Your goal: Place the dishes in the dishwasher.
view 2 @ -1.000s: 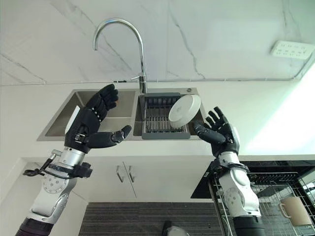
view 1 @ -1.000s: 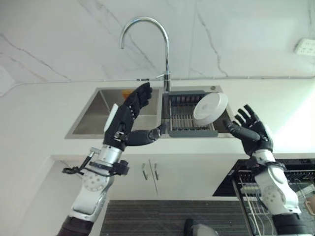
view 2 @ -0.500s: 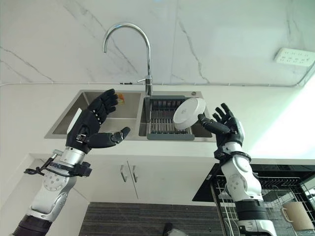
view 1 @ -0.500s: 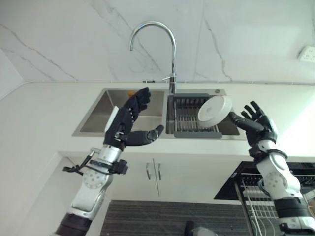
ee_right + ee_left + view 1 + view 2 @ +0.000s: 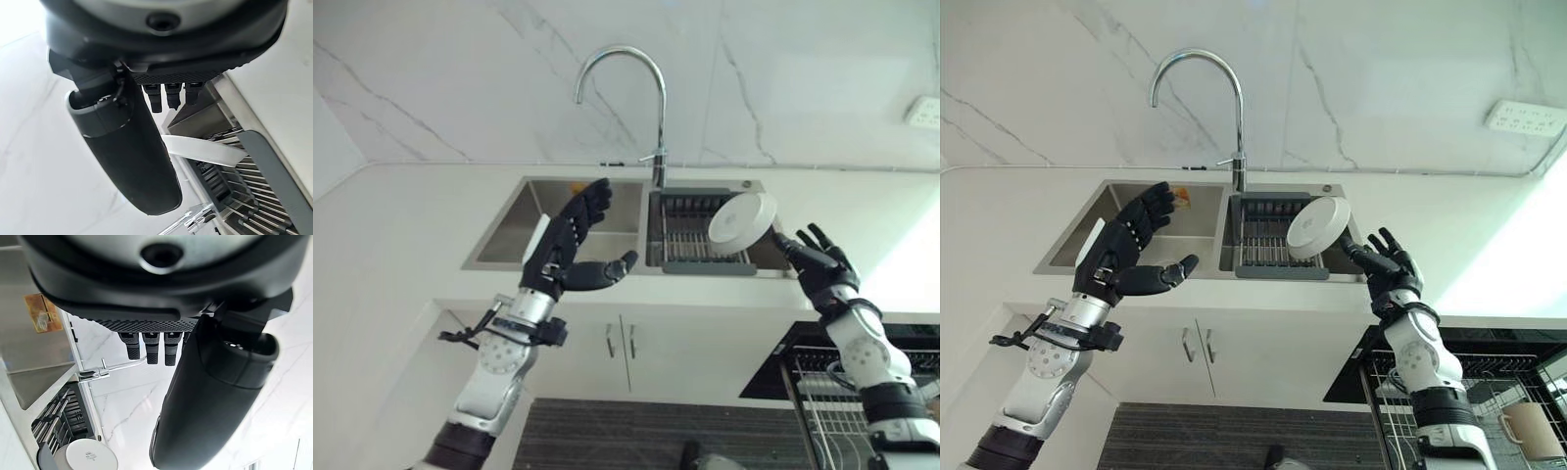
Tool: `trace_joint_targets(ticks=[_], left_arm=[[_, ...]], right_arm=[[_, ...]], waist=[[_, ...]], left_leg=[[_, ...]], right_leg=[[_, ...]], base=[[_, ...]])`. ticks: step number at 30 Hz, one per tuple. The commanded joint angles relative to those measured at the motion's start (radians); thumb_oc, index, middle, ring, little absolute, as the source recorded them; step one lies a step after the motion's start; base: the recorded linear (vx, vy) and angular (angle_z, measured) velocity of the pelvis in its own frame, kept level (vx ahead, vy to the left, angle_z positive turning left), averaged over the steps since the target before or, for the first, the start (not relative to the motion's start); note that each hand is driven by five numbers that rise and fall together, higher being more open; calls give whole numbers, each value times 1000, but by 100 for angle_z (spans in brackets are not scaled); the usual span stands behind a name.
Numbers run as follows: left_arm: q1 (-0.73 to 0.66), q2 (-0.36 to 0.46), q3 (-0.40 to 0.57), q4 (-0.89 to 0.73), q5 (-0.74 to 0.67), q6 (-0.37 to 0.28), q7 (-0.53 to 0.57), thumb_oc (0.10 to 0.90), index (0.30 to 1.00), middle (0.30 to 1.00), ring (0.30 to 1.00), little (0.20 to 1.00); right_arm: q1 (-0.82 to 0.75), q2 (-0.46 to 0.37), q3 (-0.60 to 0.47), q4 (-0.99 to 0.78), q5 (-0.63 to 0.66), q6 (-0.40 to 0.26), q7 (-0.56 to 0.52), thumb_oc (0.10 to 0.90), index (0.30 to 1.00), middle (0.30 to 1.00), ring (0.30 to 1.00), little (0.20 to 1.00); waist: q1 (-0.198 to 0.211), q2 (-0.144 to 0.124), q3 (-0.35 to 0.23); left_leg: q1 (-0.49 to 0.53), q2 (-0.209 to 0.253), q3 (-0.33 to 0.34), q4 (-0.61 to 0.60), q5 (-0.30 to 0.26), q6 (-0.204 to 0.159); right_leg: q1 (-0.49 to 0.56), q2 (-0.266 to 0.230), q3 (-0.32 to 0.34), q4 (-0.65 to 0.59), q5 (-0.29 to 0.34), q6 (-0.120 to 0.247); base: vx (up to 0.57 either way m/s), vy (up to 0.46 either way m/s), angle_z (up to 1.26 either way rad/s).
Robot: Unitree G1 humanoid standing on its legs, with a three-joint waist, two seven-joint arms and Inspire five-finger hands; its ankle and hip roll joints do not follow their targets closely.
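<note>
The right hand (image 5: pixel 1386 262), right of centre, has its fingers spread and holds nothing, just beside the white plate (image 5: pixel 1318 227). The plate leans in the grey rack (image 5: pixel 1263 245) in the sink (image 5: pixel 1141 223); its small mark is unreadable. The left hand (image 5: pixel 1126 245) is open, empty.

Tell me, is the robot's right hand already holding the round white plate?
No. The right hand is open with straight fingers just beside the round white plate, which leans tilted in the grey dish rack in the sink.
</note>
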Motion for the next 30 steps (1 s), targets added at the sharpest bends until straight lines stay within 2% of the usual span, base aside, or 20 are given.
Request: trace_joint_targets(ticks=[1,5,17,30], left_arm=[[-136,58,-26,-73,-38,-73,46,800,900,900,900,900],[-146,61,-40,-67,-44,-76,48,800,900,900,900,900],[-161,86,-67,-46,-68,-72,57,800,900,900,900,900],[-163,99,-79,-28,-86,-54,64,800,900,900,900,900]], right_arm=[[-179,-84,-21,-16,53,-59,36,800,900,900,900,900],[-210,-102,-3,21,65,-49,33,800,900,900,900,900],[-307,-182,20,185,106,-6,60,800,900,900,900,900],[-360,-220,50,280,104,26,86,800,900,900,900,900]], waist=[[20,-2,-38],[21,1,-38],[40,3,-40],[52,7,-43]], left_leg=[[-18,-22,70,-63,3,17],[-23,-25,60,-63,5,16],[-27,-32,43,-63,12,10],[-29,-34,36,-63,19,4]], right_leg=[[127,-31,-13,91,-255,112],[128,-23,6,91,-260,109],[139,-22,1,91,-270,107],[151,-21,-6,91,-279,103]], base=[[0,0,0],[-3,8,2],[1,6,2],[2,2,1]])
